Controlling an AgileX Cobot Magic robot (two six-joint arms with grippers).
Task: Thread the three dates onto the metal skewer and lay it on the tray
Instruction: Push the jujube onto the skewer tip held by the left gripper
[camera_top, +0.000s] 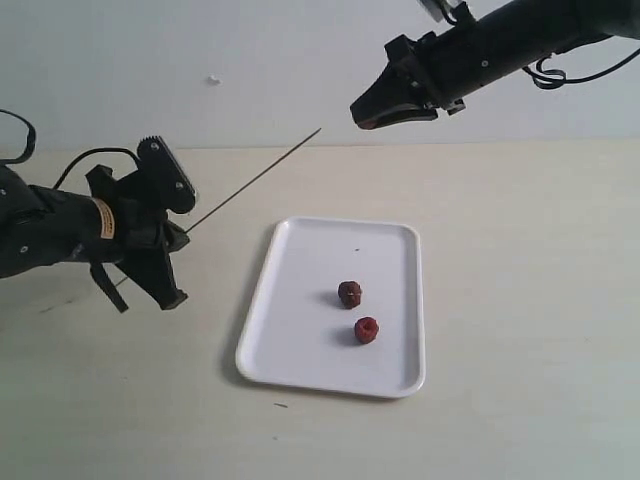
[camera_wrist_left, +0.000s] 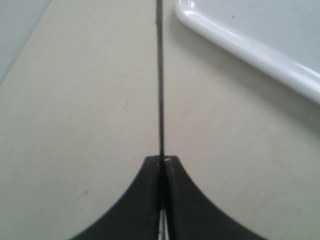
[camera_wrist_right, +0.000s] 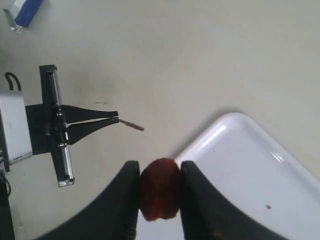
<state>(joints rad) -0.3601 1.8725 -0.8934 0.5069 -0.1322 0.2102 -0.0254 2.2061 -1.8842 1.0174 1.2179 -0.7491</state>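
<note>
My left gripper (camera_top: 180, 232) is shut on the near end of the metal skewer (camera_top: 255, 179), a thin grey rod slanting up and to the right above the table. From the left wrist the skewer (camera_wrist_left: 160, 75) runs straight out from the closed jaws (camera_wrist_left: 162, 159). High at the upper right, my right gripper (camera_top: 372, 119) is shut on one dark-red date (camera_wrist_right: 159, 189), pinched between its two black fingers (camera_wrist_right: 159, 170). Two more dates (camera_top: 349, 293) (camera_top: 366, 330) lie on the white tray (camera_top: 300, 350). The skewer tip (camera_wrist_right: 132, 125) points out from the left gripper in the right wrist view.
The tray's corner (camera_wrist_right: 235, 125) lies below the held date. A small blue-and-white object (camera_wrist_right: 25, 11) lies far off on the tabletop. The beige table (camera_top: 520, 300) stretches to the right of the tray. A pale wall (camera_top: 200, 60) stands behind.
</note>
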